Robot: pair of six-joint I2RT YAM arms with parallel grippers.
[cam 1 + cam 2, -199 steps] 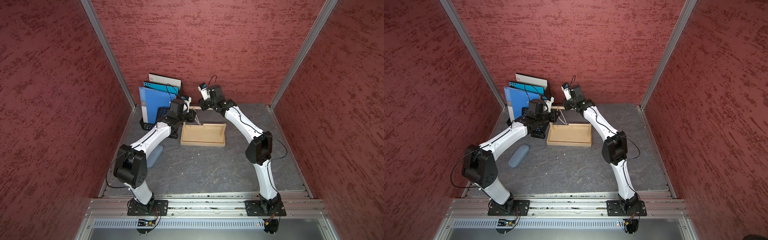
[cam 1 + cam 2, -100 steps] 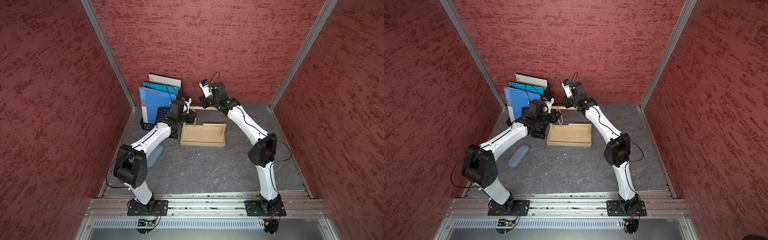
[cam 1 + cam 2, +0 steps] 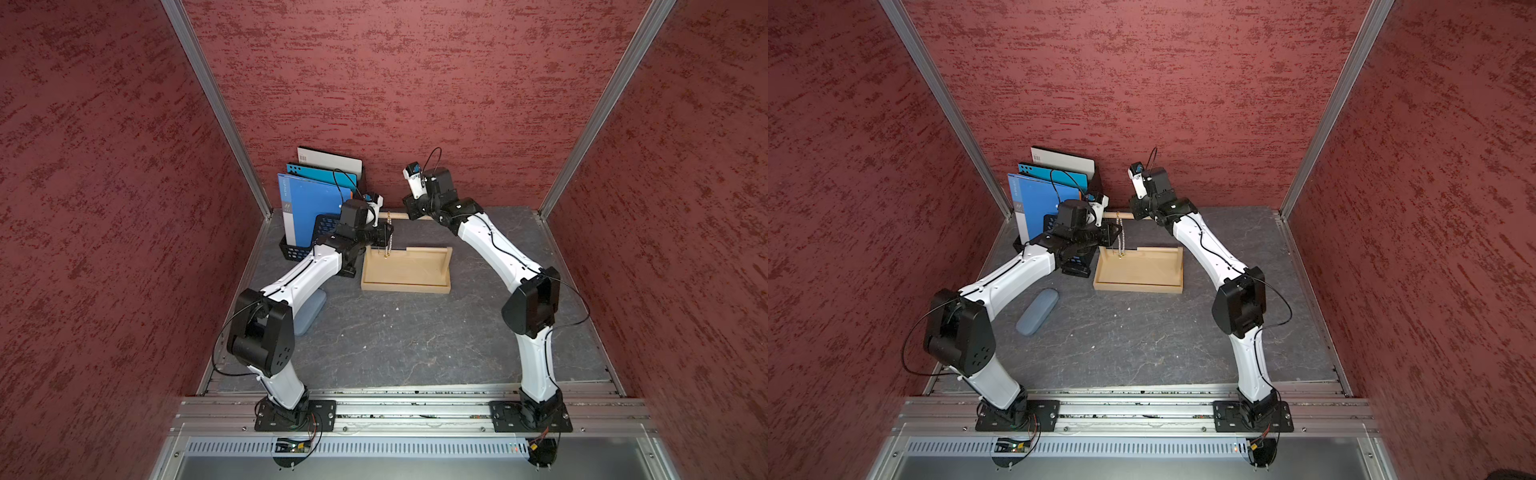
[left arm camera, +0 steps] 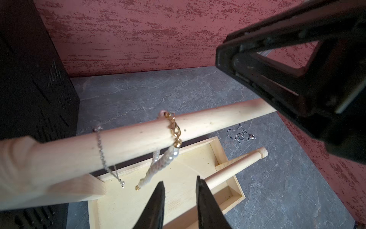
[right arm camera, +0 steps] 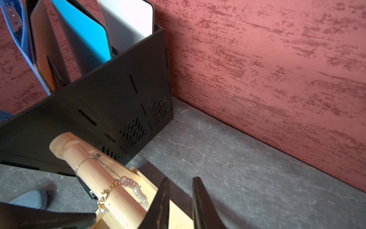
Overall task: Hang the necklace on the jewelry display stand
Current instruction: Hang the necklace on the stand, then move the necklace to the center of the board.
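The jewelry display stand (image 3: pixel 405 286) is a pale wooden tray with a long dowel arm (image 4: pixel 198 123) and a shorter arm (image 4: pixel 237 164). The necklace (image 4: pixel 172 128), pearl strands with a gold clasp, is draped over the long dowel and hangs down over the tray; it also shows in both top views (image 3: pixel 388 239) (image 3: pixel 1120 239) and in the right wrist view (image 5: pixel 131 183). A thin silver chain (image 4: pixel 101 146) hangs beside it. My left gripper (image 4: pixel 180 182) is open just short of the pearls, holding nothing. My right gripper (image 5: pixel 181 179) is open and empty near the dowel's far end.
A black mesh file rack (image 3: pixel 309 243) with blue folders stands just left of the stand, close to my left wrist. A grey-blue case (image 3: pixel 1037 311) lies on the floor by the left arm. A ball chain (image 4: pixel 240 135) lies on the floor behind the tray. The red back wall is close.
My left gripper has gone from shut to open and let go of the necklace, which now hangs on the dowel. The right gripper has drawn slightly back along the dowel.
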